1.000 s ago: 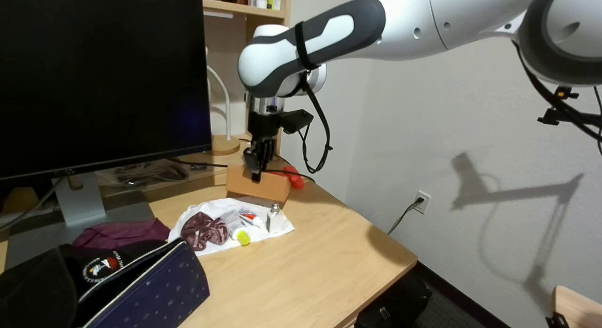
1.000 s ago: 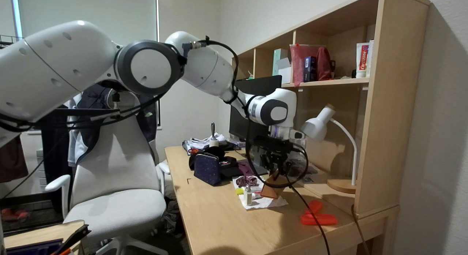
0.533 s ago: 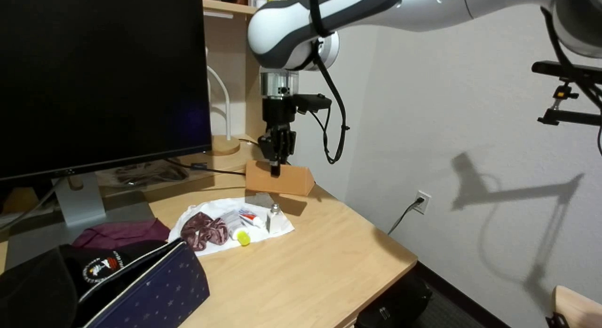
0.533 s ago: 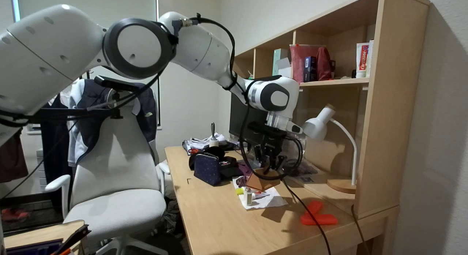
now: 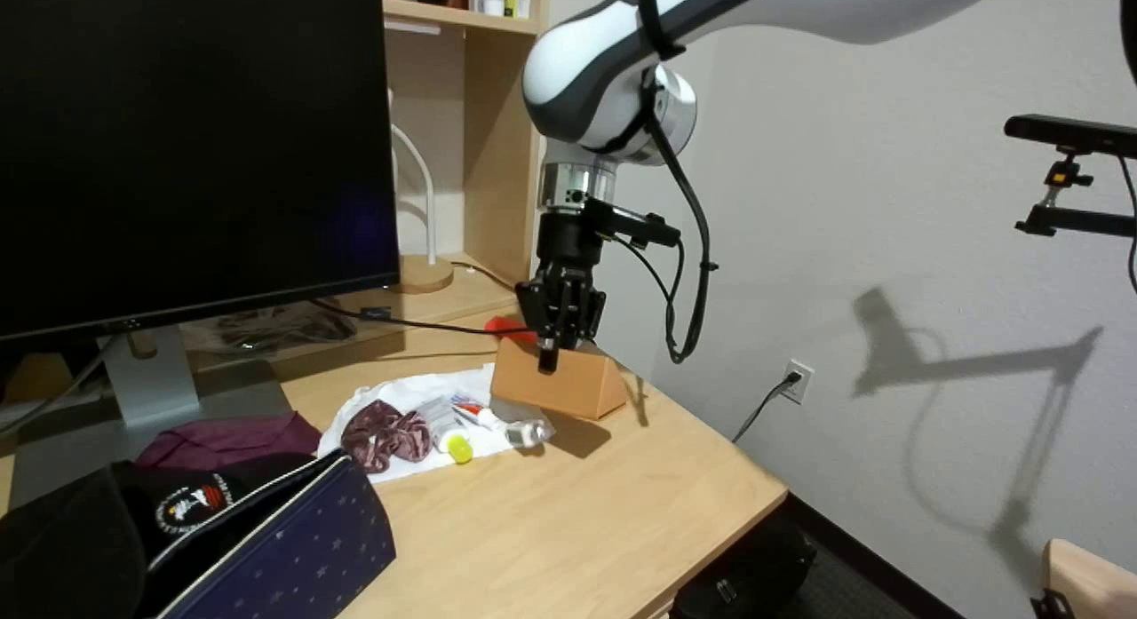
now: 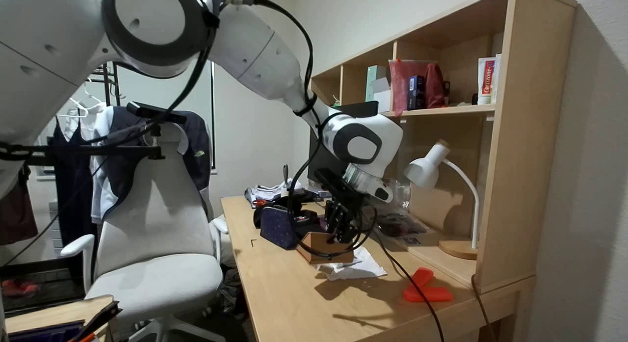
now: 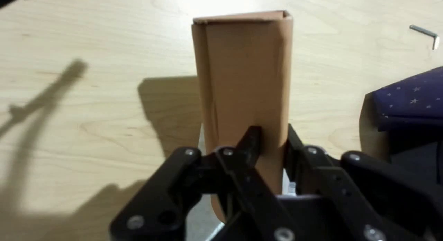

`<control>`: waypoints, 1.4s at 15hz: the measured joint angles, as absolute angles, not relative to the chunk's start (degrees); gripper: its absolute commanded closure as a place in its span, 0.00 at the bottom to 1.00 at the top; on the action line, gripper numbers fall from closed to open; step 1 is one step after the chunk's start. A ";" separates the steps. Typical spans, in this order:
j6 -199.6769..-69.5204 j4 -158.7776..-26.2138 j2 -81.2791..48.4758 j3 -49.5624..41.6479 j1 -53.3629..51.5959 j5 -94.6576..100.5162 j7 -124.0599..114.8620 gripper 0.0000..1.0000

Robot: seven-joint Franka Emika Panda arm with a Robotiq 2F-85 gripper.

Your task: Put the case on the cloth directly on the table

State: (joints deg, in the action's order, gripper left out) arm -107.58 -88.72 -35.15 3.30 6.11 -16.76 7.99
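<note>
Tan cardboard: I have the case [image 7: 244, 78] pinched by one long edge between my fingers [image 7: 255, 140], only narrowly apart, and it hangs above the table [image 5: 551, 530] at the edge of the white cloth [image 5: 413, 390]. I see lettering [image 6: 487, 77] on a white tube [image 6: 484, 99] and an emblem [image 5: 188, 508] on black fabric [image 5: 62, 539], too small to read surely.

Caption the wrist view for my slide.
Black two-fingered claw gripping an elongated boxy tan-brown case above a pale wooden tabletop, a navy star-patterned pouch at the picture's right edge.
</note>
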 measured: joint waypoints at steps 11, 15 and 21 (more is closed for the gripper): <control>-131.28 -121.35 -16.34 -2.85 1.82 -10.65 -9.53 0.88; -134.68 -126.53 -13.65 -4.46 0.97 -5.11 -14.23 0.88; -140.17 -128.46 -14.47 -4.63 2.32 -6.63 -9.30 0.88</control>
State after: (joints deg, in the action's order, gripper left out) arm -140.17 -128.46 -14.47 -4.63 2.32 -6.63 -9.30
